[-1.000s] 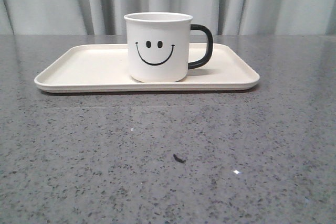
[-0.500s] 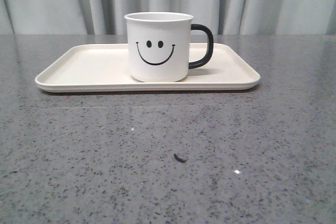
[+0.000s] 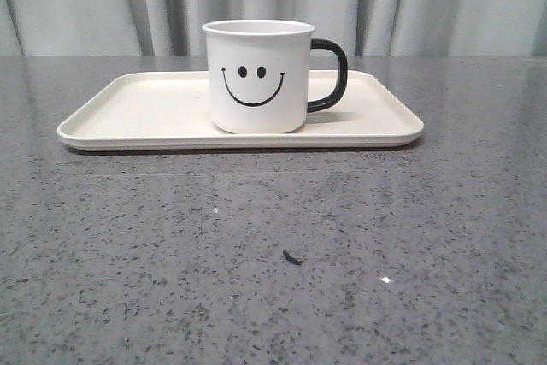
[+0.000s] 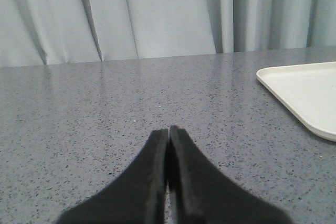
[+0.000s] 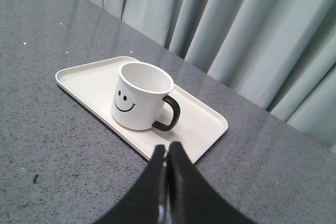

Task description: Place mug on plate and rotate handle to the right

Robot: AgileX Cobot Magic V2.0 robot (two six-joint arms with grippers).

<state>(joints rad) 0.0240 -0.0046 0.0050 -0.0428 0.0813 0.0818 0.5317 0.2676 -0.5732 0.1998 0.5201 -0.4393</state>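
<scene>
Front view shows the mug standing upright on the plate, a little right of the plate's middle, its smiley face turned toward the camera and the handle sticking out to the right. Judged from that alone, both halves of the task look done — mug on plate, handle to the right.

Neither arm appears in the front view. The left gripper hangs over bare grey table with its fingers pressed together, holding nothing; only a corner of the plate shows at the side of its picture, well apart from the tips. The right gripper sits above and clear of the mug, fingers likewise closed on nothing. It seems to look down from the near right side of the plate, though the height is hard to judge.

The plate is far wider than the mug, so there is spare flat surface on either side, more on the left. The low rim would stop a slide. The handle ends short of the right rim. A small dark speck (a crumb, perhaps) lies on the table in front, well away from everything. Open table surrounds the plate on all visible sides.
</scene>
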